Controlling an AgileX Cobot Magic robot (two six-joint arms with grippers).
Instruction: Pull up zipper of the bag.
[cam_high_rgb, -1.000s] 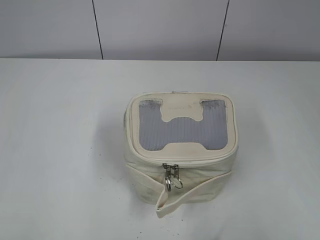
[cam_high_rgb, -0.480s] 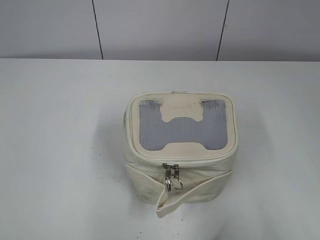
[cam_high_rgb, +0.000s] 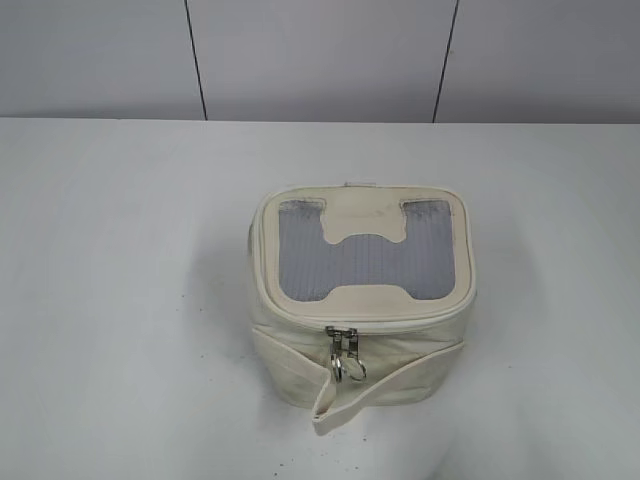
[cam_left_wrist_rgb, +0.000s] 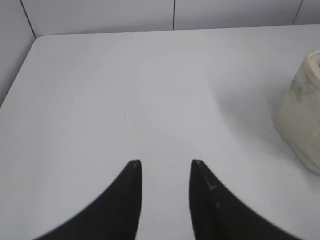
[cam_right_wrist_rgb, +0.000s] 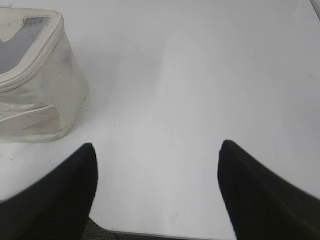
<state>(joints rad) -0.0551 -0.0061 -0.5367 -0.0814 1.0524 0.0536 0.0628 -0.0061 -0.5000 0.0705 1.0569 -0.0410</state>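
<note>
The cream-white bag (cam_high_rgb: 360, 345) stands on the white table, its top a roughly H-shaped grey mesh panel with cream patches. The zipper (cam_high_rgb: 400, 322) runs around the top rim, and its two silver sliders with ring pulls (cam_high_rgb: 344, 352) hang together at the front. A cream strap crosses the front side. No gripper shows in the exterior view. My left gripper (cam_left_wrist_rgb: 164, 163) is open and empty over bare table, with the bag (cam_left_wrist_rgb: 302, 120) at its far right. My right gripper (cam_right_wrist_rgb: 157, 145) is wide open and empty, with the bag (cam_right_wrist_rgb: 37, 90) at its upper left.
The white table (cam_high_rgb: 120, 250) ends at a grey panelled wall at the back. In the right wrist view the table's near edge (cam_right_wrist_rgb: 165, 234) lies just below the fingers. Small dark specks dot the table left of the bag.
</note>
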